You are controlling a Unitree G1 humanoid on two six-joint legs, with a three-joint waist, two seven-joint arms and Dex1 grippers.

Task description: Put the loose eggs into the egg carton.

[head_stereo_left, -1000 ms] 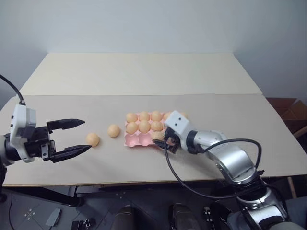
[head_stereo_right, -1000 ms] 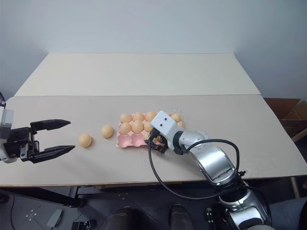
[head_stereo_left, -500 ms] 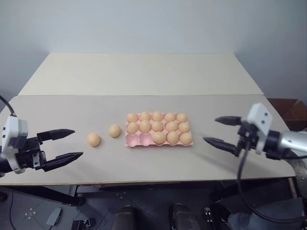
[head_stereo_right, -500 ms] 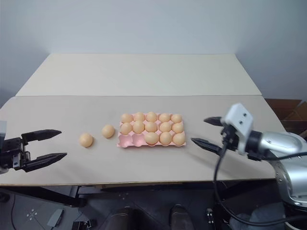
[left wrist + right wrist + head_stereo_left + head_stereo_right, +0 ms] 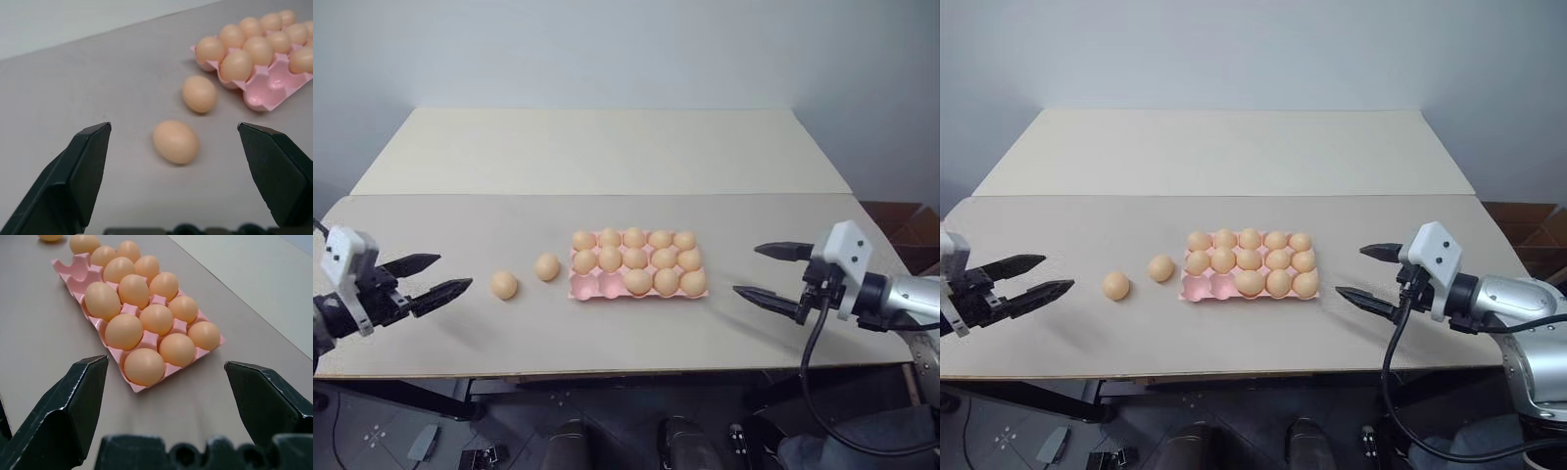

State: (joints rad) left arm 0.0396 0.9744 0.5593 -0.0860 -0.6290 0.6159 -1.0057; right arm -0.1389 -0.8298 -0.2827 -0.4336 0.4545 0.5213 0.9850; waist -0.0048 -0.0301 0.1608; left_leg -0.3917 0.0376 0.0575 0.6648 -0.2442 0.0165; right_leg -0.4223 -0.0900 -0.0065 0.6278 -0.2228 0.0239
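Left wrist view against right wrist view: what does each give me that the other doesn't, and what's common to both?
Left wrist view adds: the open left gripper, with both loose eggs whole and close ahead of it. Right wrist view adds: the open right gripper and the egg carton end to end, with thirteen seated eggs. Shared: the carton's two empty cups and the loose eggs, which sit at the frame's edge in the right wrist view.

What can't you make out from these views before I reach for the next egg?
- Egg carton: the left wrist view cuts it off at the edge, so its far end can't be counted there.
- Loose eggs: in the right wrist view the farther one is cut by the edge.
- Empty cups: too small in the head views to tell whether their insides are clean.
- Both loose eggs' undersides rest against the table, so cracks there stay hidden.
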